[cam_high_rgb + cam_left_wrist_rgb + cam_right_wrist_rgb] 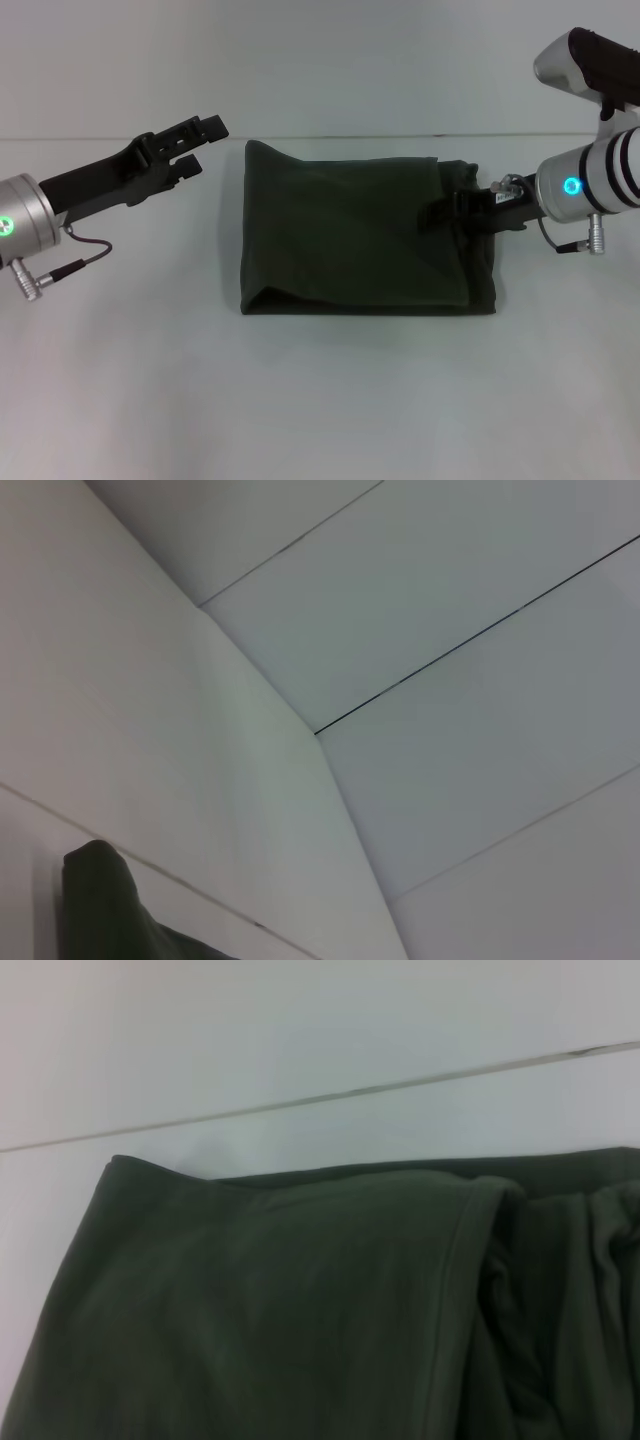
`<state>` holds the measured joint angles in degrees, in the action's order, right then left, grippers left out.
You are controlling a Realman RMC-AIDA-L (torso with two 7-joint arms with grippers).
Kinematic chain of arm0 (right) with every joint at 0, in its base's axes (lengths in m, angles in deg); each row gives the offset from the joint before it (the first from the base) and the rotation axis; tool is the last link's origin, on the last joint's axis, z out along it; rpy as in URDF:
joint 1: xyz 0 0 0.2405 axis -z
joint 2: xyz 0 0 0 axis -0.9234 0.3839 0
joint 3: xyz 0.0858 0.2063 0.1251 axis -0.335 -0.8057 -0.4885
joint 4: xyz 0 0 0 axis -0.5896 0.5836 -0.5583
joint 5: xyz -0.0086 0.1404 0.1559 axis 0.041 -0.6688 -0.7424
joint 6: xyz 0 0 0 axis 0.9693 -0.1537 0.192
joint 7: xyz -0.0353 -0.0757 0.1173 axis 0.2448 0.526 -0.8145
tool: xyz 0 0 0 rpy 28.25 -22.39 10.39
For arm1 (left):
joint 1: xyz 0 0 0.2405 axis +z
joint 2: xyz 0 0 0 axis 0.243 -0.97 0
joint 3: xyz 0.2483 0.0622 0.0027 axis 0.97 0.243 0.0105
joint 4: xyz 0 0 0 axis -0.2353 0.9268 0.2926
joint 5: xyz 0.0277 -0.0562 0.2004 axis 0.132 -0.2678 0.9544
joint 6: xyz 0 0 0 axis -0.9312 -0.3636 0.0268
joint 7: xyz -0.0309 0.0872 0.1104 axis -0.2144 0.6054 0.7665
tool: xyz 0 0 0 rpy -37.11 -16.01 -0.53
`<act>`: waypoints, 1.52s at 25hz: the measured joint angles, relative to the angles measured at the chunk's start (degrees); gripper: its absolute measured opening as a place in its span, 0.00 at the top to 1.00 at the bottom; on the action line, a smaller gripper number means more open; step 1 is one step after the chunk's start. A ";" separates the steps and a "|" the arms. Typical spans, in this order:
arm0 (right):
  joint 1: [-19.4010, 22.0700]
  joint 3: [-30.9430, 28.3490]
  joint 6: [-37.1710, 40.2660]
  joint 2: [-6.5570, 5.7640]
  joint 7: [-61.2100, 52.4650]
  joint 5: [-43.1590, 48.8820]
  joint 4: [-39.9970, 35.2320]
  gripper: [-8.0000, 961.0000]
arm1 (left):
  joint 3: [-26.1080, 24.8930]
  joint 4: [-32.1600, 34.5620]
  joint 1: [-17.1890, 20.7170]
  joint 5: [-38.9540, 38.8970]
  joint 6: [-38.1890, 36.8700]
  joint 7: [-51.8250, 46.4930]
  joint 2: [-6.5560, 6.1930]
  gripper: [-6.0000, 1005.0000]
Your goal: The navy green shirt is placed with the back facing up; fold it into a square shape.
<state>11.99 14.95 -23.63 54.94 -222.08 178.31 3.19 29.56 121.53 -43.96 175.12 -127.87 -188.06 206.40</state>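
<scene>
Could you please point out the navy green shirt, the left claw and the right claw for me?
navy green shirt (340,235): head view, middle of the folded top layer.
left claw (195,148): head view, midway between its open fingertips, left of the shirt.
right claw (440,215): head view, tip over the shirt's right part.

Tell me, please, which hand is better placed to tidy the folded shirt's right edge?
The right hand: it sits over the navy green shirt by that uneven edge, while the left hand hovers open off the cloth, beyond its left side.
</scene>
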 joint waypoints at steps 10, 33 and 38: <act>-0.02 -0.43 -2.05 0.86 0.49 -0.78 0.69 0.27 | 0.01 -0.21 0.41 0.04 0.49 -0.04 0.15 0.07; 0.72 -0.66 -1.55 0.77 0.51 -2.11 -2.14 0.86 | 0.00 -0.23 -0.16 -0.02 1.53 0.10 0.35 0.09; 2.22 -0.23 5.25 2.83 -1.68 -1.54 -13.68 0.87 | 0.00 -0.01 -0.08 -0.09 1.55 0.07 0.34 0.10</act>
<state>14.21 14.71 -18.38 57.77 -223.76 176.77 -10.49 29.56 121.52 -44.04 175.03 -126.32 -187.99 206.74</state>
